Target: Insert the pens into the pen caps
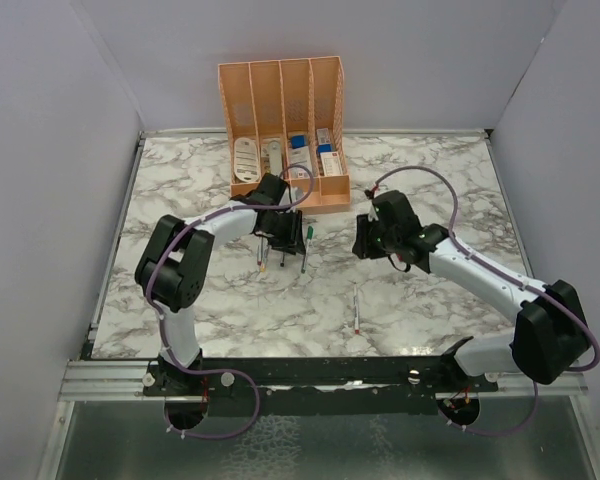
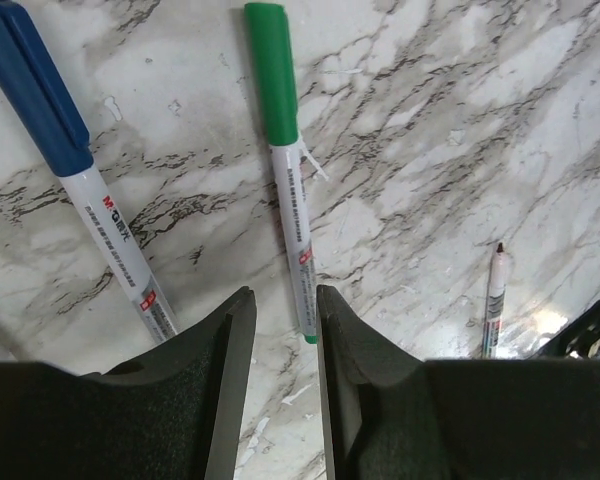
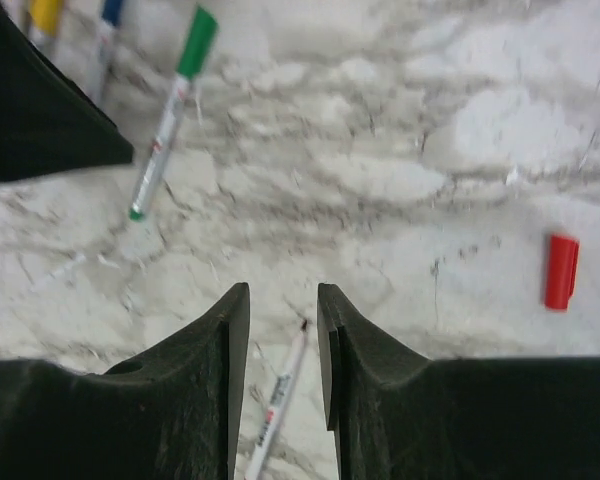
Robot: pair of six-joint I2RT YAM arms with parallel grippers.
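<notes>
A green-capped pen [image 2: 285, 170] and a blue-capped pen [image 2: 70, 170] lie on the marble just ahead of my left gripper [image 2: 285, 305], which is open and empty. An uncapped pen with a dark red tip [image 2: 494, 300] lies to its right. In the right wrist view that uncapped pen [image 3: 280, 400] lies on the table and shows between the fingers of my open right gripper [image 3: 282, 300], not gripped. A loose red cap [image 3: 561, 270] lies to the right. The green-capped pen [image 3: 165, 115] and a yellow cap [image 3: 45, 15] show at far left. From above, the left gripper [image 1: 283, 240] hovers over the capped pens [image 1: 305, 250], and the uncapped pen [image 1: 356, 308] lies alone.
An orange organiser [image 1: 285, 135] with white and blue stationery stands at the back of the marble table [image 1: 430, 180], just behind the left gripper. The right gripper [image 1: 365, 240] faces the left one across a short gap. Grey walls close in both sides.
</notes>
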